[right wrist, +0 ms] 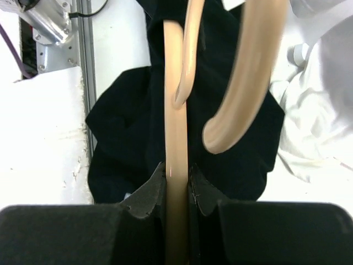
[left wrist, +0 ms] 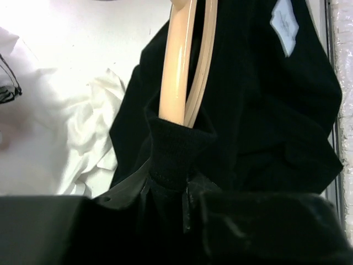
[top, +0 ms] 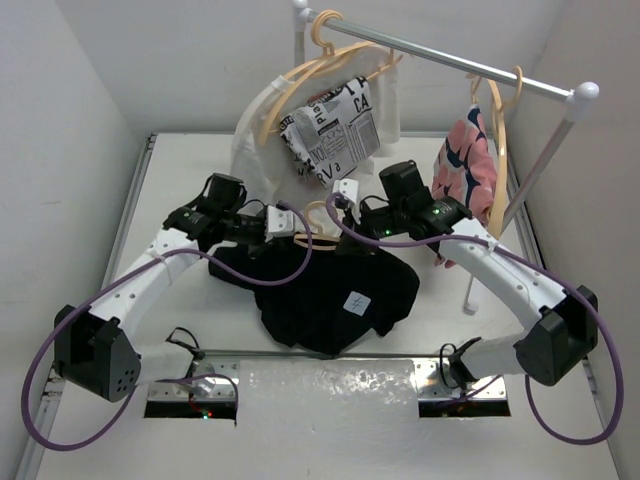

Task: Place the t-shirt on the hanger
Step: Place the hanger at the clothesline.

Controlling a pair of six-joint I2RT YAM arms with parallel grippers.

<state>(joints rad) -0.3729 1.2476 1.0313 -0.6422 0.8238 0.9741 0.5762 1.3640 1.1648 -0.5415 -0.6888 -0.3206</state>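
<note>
Over tabletop (top: 190, 170) middle: right hand (right wrist: 176, 185) clamped on hanger (right wrist: 175, 127); left hand (left wrist: 165, 193) pinched on t-shirt (left wrist: 259, 127) collar, hanger arm poking through it. Risk: I tug, collar slips from pinch, or hanger twists in right grip.

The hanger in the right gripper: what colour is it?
Pale tan hanger; best in right wrist view.

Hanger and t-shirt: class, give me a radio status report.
Right gripper shut on hanger. Left gripper pinching t-shirt, hanger arm inside its opening. White cloth beside, not blocking.
</note>
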